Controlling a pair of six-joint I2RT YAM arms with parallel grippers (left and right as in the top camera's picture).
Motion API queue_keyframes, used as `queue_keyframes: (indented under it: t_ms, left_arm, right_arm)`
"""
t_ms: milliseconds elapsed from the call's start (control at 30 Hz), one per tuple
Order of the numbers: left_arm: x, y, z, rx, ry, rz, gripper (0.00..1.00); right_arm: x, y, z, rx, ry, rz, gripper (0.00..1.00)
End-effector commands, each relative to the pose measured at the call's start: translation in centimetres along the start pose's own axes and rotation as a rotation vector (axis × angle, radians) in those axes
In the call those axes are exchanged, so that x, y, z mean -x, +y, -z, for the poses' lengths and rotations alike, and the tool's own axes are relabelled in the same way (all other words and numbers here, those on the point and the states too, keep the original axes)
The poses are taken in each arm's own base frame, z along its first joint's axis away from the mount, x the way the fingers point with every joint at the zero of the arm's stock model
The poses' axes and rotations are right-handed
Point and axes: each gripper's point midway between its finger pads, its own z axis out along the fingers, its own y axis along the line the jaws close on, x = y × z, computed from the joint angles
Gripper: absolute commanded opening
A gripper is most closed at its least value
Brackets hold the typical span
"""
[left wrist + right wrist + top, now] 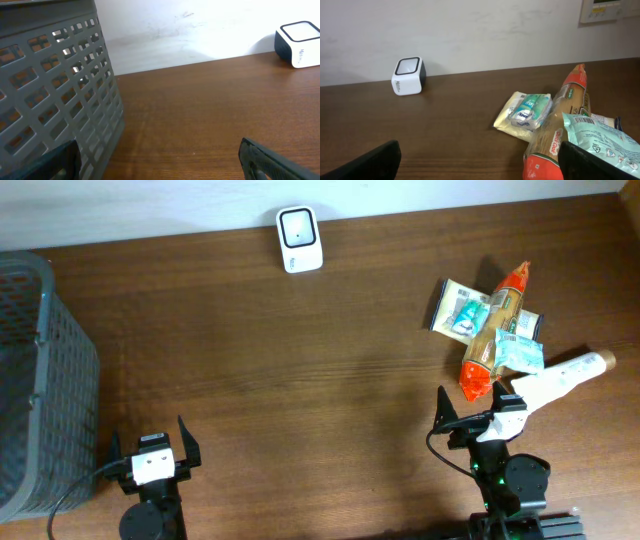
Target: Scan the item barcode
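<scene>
Both grippers sit at the near edge of the table [300, 380] with their jaws wide apart and nothing between them. The left gripper [148, 430] is just beside the basket [40, 380]. The right gripper [468, 395] is close below a heap of goods at the right, and no item has been picked yet.

Nearest its fingers lie a white tube [555, 380] and a teal pouch [520, 352]. The pouch rests on top of a long orange pack [495, 330] that runs slantwise through the heap. A yellow pack [455, 308] lies on the far side. The scanner [299, 240] stands well apart at the back edge, window up.

The pouch looks like the handiest choice, since the right wrist view shows a white barcode label on its upper face. It is probably light, soft film, which would crumple and slip under a hard pinch. A hold on a free side edge, clear of the label, should keep the code flat and unhidden. The orange pack seems stiffer but long, so it would likely swing if gripped at one end. The tube may roll.
</scene>
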Motion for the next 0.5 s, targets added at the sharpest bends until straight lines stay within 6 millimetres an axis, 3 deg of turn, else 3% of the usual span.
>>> queue_keyframes:
  t_ms: [0, 467]
  left_arm:
    - [-0.06, 0.06, 0.02, 0.004, -0.004, -0.015, 0.99]
    - [-0.06, 0.06, 0.02, 0.004, -0.004, -0.015, 0.99]
  right_arm:
    - [-0.26, 0.33, -0.01, 0.018, 0.003, -0.002, 0.98]
    - [-0.26, 0.33, -0.01, 0.018, 0.003, -0.002, 0.98]
